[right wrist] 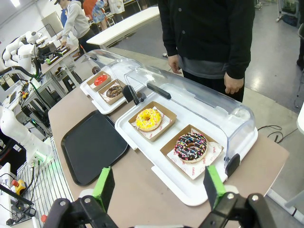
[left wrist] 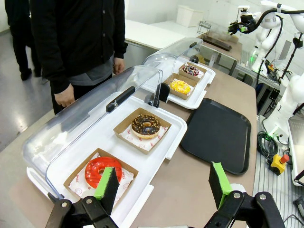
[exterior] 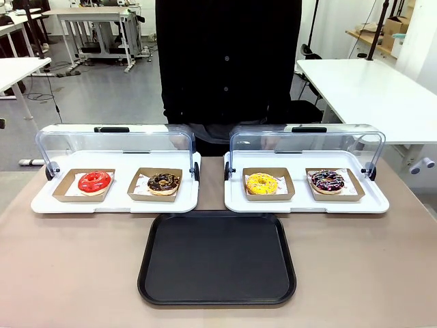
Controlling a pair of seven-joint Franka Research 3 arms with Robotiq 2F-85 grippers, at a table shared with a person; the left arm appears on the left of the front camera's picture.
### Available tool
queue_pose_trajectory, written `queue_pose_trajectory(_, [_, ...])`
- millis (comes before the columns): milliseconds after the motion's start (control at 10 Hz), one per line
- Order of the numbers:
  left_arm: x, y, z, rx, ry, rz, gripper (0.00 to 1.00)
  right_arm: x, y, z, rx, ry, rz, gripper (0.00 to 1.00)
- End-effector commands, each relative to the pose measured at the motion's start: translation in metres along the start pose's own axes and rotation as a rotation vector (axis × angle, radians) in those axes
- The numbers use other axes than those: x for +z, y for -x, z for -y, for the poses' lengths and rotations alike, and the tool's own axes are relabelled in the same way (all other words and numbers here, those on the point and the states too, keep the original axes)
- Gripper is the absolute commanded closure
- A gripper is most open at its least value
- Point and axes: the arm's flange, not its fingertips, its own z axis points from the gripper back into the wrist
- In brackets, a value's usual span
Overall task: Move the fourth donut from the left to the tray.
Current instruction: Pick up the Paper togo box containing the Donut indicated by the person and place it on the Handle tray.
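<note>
Right wrist view has my right hand [right wrist: 158, 183] with its fingers spread fully apart, holding nothing and touching nothing. Just ahead of it, a little toward the right-side finger, lies the fourth donut [right wrist: 190, 147] on its square cardboard holder [right wrist: 167, 148]. It sits in the nearest spot of the white display tray [right wrist: 190, 191], whose clear lid [right wrist: 204, 104] stands open beyond it. The donut is round, so it has no long axis, but the holder sits cornerwise to my fingers. The black tray [right wrist: 92, 147] lies on the tabletop [right wrist: 137, 190], farther out toward the left-side finger. My left hand [left wrist: 163, 183], also spread and empty, has that donut at the far end of the row, so I judge the right arm the nearer one.
</note>
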Motion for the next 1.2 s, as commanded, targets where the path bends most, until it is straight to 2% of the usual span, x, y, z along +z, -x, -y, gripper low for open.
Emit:
queue_pose_trajectory(0, [0.0021,-0.0018,-0.0003,0.005,0.012,-0.002,0.0,-0.0014,-0.0016,0.0013,0.027,-0.003,0.031,0.0])
queue_pose_trajectory(1100, [0.0021,-0.0018,-0.0003,0.005,0.012,-0.002,0.0,-0.0014,-0.0016,0.0013,0.027,-0.003,0.031,0.0])
